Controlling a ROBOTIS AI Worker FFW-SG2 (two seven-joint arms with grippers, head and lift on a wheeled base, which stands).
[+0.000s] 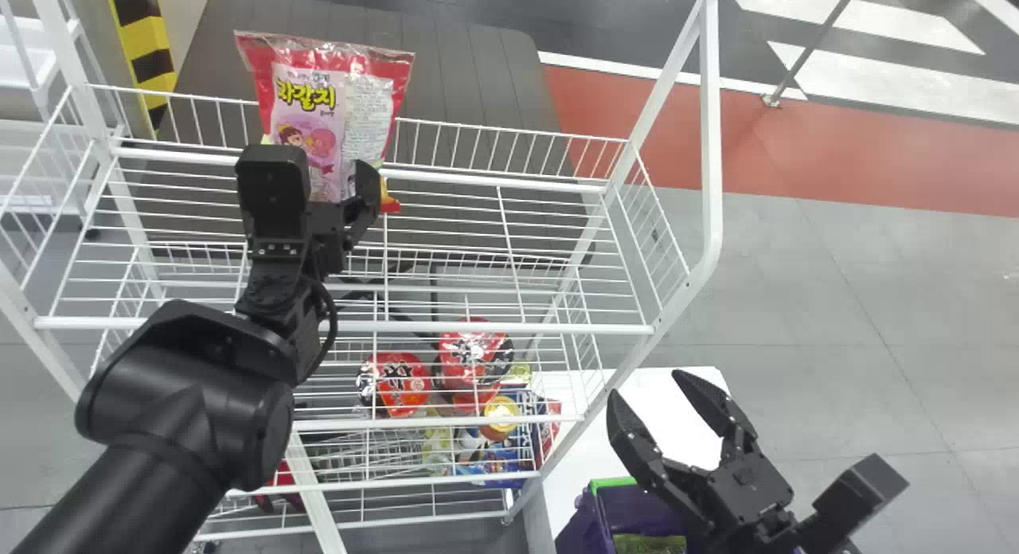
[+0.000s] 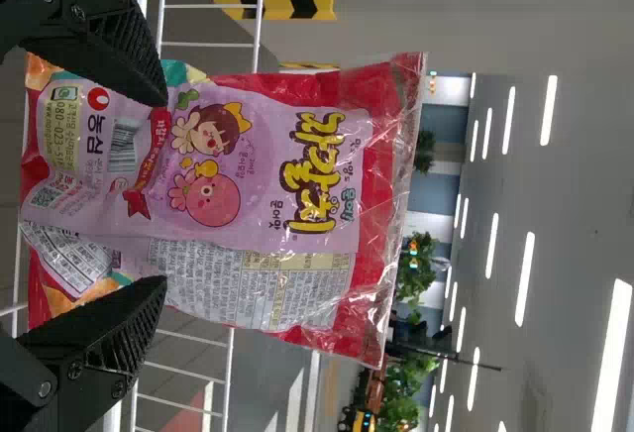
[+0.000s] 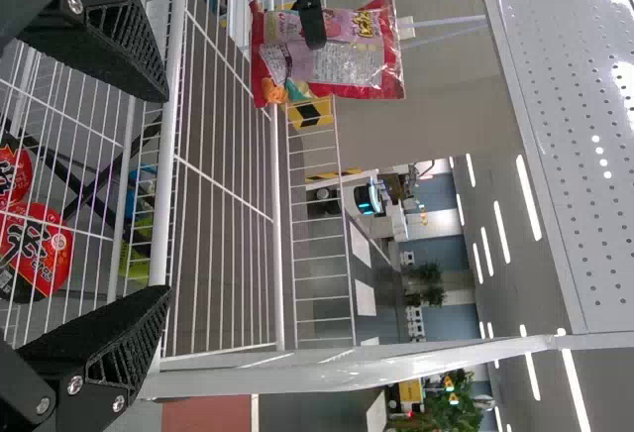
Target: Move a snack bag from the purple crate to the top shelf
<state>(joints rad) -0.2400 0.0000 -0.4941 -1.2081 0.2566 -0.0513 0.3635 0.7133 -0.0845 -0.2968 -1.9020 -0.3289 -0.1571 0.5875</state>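
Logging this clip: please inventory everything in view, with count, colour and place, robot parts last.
Snack bag: one, red and pink, upright at the top shelf
Wire rack: one, white, centre of the head view
Red packs: at least two, lower in the rack
Other packs: several, blue and yellow among them, beside those
Purple crate: one, green-edged, right of the rack, green contents
Table: one, white, beside the rack
Striped marking: yellow and black, behind the rack
Left gripper: one, black, at the bag
Right gripper: one, black, above table and crate
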